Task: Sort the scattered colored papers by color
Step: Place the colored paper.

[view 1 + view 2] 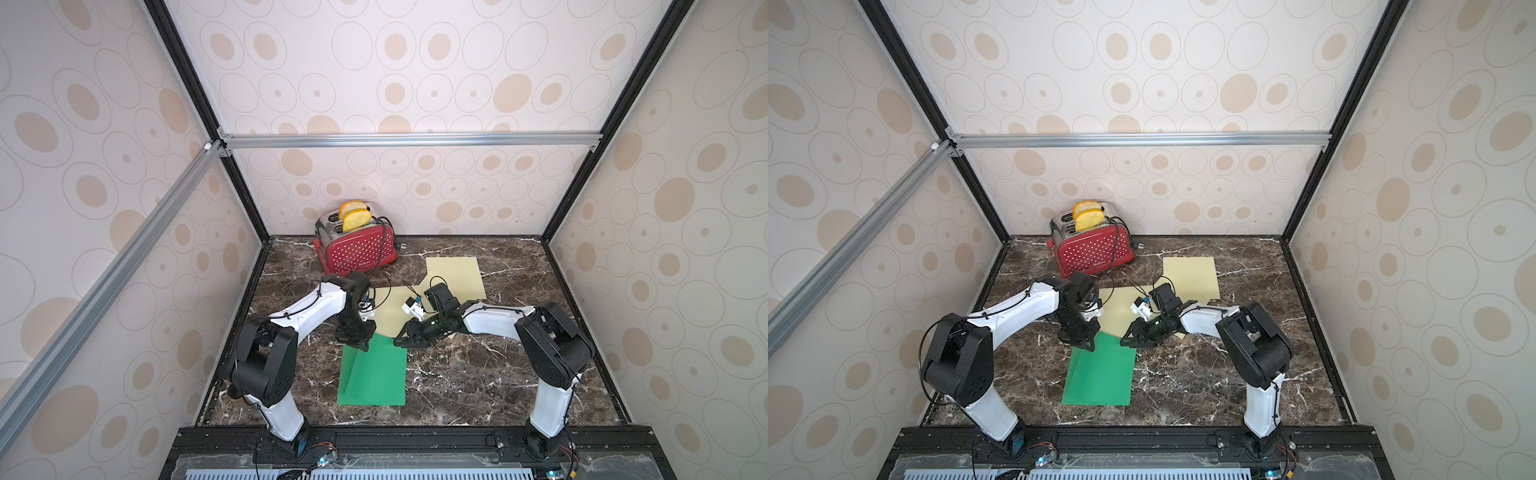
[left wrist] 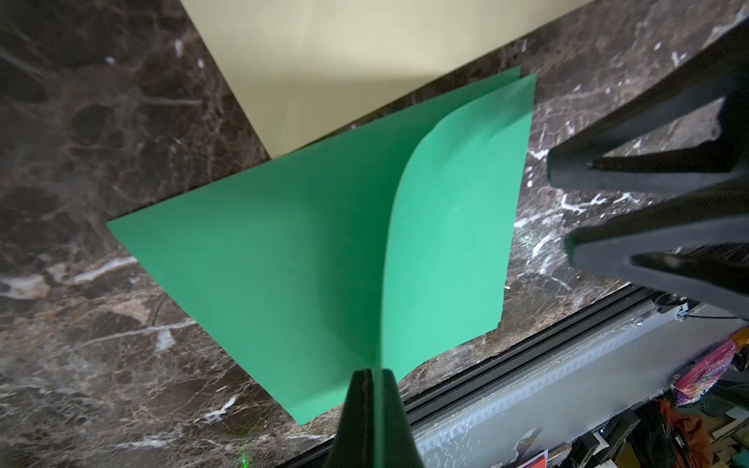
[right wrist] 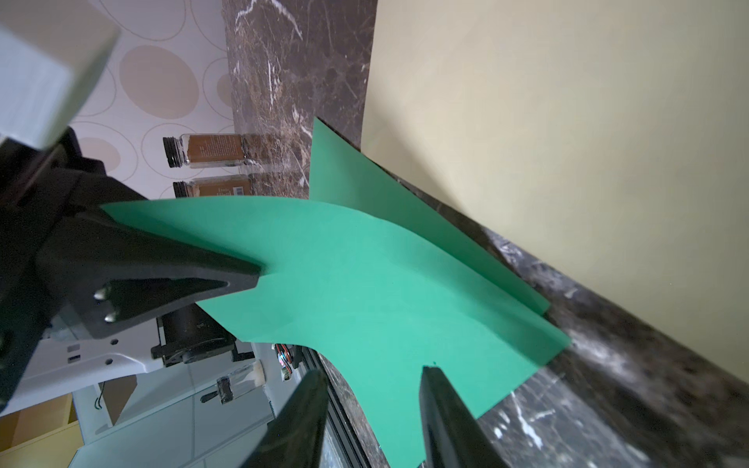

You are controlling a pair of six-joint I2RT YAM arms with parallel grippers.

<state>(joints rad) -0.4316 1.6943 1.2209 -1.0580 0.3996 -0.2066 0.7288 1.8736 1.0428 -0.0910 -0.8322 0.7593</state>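
Note:
Two green papers lie overlapped near the table's front middle (image 1: 374, 374) (image 1: 1100, 374). My left gripper (image 1: 360, 345) (image 2: 373, 372) is shut on the far corner of the upper green sheet (image 2: 454, 243) (image 3: 364, 291), lifting it in a curl off the lower green sheet (image 2: 263, 251) (image 3: 364, 182). My right gripper (image 1: 399, 338) (image 3: 375, 370) is open, its jaws apart, with nothing between them. Two cream papers lie behind, one near the middle (image 1: 390, 311) (image 1: 1121, 307), one further back right (image 1: 455, 276) (image 1: 1190, 276).
A red toaster (image 1: 357, 245) (image 1: 1096, 253) holding yellow toast slices stands at the back, its black cord trailing toward the left arm. Two spice jars (image 3: 210, 150) stand by the left wall. The table's front edge and a black rail (image 2: 527, 364) run just past the green sheets.

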